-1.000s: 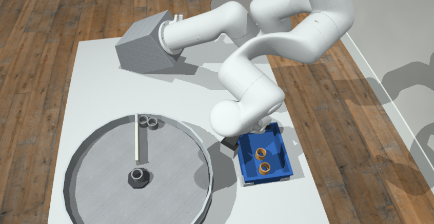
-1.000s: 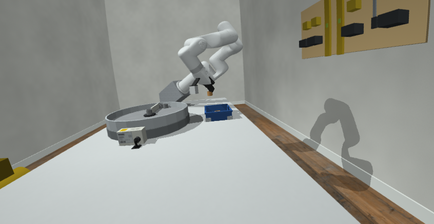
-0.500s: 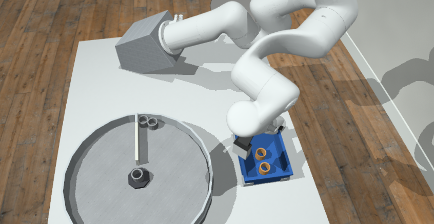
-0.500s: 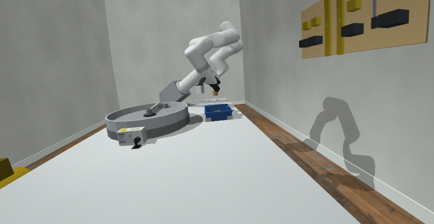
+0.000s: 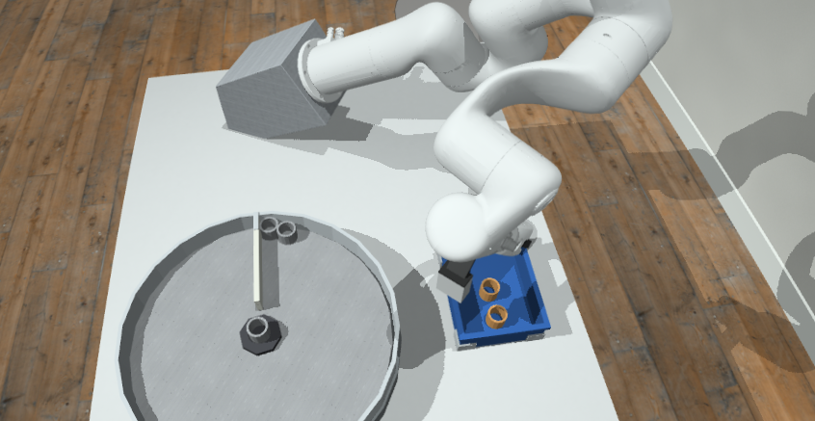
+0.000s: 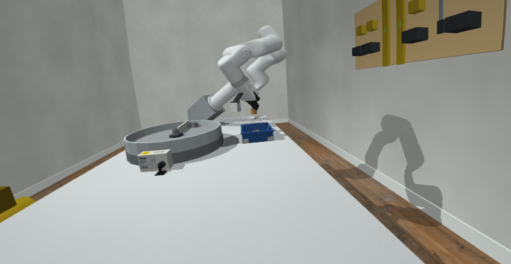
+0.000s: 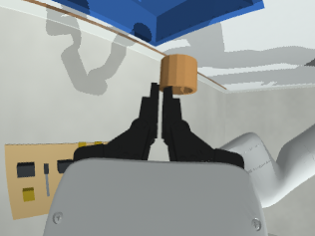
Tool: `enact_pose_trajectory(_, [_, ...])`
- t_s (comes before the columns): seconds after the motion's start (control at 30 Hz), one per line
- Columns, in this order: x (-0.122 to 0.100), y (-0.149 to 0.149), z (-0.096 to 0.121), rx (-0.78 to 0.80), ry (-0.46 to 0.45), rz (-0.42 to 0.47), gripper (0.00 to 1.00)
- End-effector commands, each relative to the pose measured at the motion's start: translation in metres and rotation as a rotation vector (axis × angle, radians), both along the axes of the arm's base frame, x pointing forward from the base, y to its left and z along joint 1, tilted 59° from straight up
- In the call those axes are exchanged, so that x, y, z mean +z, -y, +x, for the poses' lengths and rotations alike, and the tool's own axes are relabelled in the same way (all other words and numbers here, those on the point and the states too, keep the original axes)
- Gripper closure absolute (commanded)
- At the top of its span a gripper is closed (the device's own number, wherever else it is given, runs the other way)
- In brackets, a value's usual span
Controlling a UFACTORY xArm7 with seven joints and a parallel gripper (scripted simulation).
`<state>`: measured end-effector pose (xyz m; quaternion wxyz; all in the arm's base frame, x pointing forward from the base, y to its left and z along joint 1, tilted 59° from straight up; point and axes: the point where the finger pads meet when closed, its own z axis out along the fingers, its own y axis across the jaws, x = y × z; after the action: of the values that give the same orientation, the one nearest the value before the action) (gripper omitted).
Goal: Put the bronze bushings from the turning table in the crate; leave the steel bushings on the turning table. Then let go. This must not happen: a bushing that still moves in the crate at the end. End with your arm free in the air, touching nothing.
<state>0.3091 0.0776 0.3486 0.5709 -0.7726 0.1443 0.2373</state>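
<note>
My gripper (image 7: pixel 160 96) is shut on the wall of a bronze bushing (image 7: pixel 179 71) (image 6: pixel 253 111), with one fingertip at its open end. It holds the bushing above the blue crate (image 5: pixel 504 336) (image 6: pixel 257 136) (image 7: pixel 209 23); in the top view the arm hides the held bushing. Two bronze bushings, one (image 5: pixel 486 297) nearer the arm and another (image 5: pixel 496 323) nearer the crate's front wall, stand in the crate. Two steel bushings, one (image 5: pixel 268 234) by the divider and one (image 5: pixel 287 239) beside it, stand on the turning table (image 5: pixel 194 304) (image 6: pixel 171 148).
A pale divider bar (image 5: pixel 256 264) runs inward from the turning table's raised rim. A grey ring (image 5: pixel 259 336) tops the dark hub at its centre; I cannot tell whether it is a loose bushing. A labelled box (image 6: pixel 154 160) stands before the turning table. The crate's walls stand up around its bushings.
</note>
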Motion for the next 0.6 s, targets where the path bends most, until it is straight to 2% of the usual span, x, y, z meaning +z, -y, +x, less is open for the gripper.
enact_pose_trajectory(0.0, [-0.011, -0.017, 0.009, -0.002, 0.002, 0.000, 1.00])
enact_pose_trajectory(0.3, [-0.026, -0.040, 0.022, -0.002, 0.002, 0.000, 1.00])
enact_pose_trajectory(0.57, [-0.027, -0.041, 0.022, -0.002, 0.002, 0.000, 1.00])
